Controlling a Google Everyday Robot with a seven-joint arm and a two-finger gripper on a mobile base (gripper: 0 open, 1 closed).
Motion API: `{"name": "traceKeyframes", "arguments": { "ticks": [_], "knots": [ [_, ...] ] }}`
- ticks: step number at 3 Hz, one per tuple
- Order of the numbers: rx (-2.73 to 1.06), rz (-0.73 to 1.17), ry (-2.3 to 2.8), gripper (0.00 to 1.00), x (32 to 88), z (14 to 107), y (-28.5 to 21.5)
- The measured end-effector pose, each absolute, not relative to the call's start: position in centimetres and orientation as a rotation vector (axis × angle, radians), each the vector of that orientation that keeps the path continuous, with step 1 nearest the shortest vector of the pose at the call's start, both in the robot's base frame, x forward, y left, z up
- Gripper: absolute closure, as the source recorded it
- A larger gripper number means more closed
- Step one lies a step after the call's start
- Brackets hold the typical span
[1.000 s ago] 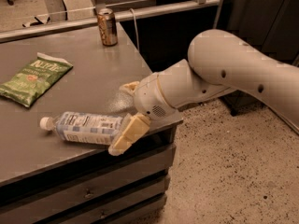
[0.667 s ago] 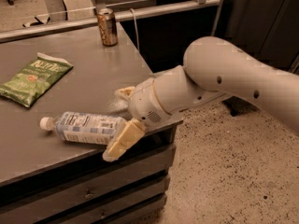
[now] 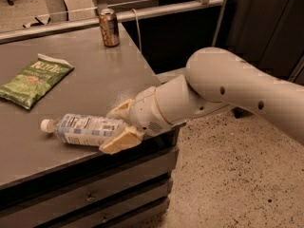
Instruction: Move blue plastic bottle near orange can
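Gripper [image 3: 118, 126] at the blue plastic bottle [image 3: 83, 129] — jaws closing on its base.
Bottle lies flat on the worktop [image 3: 95, 75]; orange can [image 3: 109, 28] stands well apart.

A grey table [image 3: 95, 75] stood over drawers [image 3: 95, 194], with the gripper [image 3: 119, 127] near its front edge. Speckled floor [image 3: 237, 175] spread right. A metal rail [image 3: 156, 13] ran behind.

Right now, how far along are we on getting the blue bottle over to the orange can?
Done: the pincer has reached the blue plastic bottle, one finger on each side of its base end. In hand: the grasp; the bottle lies on its side near the table's front edge. Left: the whole carry to the orange can, upright at the far edge.
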State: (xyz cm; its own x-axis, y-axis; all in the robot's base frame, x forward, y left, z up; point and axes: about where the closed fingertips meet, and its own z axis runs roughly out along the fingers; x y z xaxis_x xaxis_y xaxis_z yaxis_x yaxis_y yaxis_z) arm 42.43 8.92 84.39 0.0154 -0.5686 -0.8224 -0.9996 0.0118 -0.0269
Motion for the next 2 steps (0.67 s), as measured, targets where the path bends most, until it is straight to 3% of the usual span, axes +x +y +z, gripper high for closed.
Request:
{"name": "traceKeyframes", "arguments": {
  "ticks": [2],
  "knots": [
    [-1.633, 0.719, 1.646, 0.88, 45.1, 84.8, 6.4]
  ]
}}
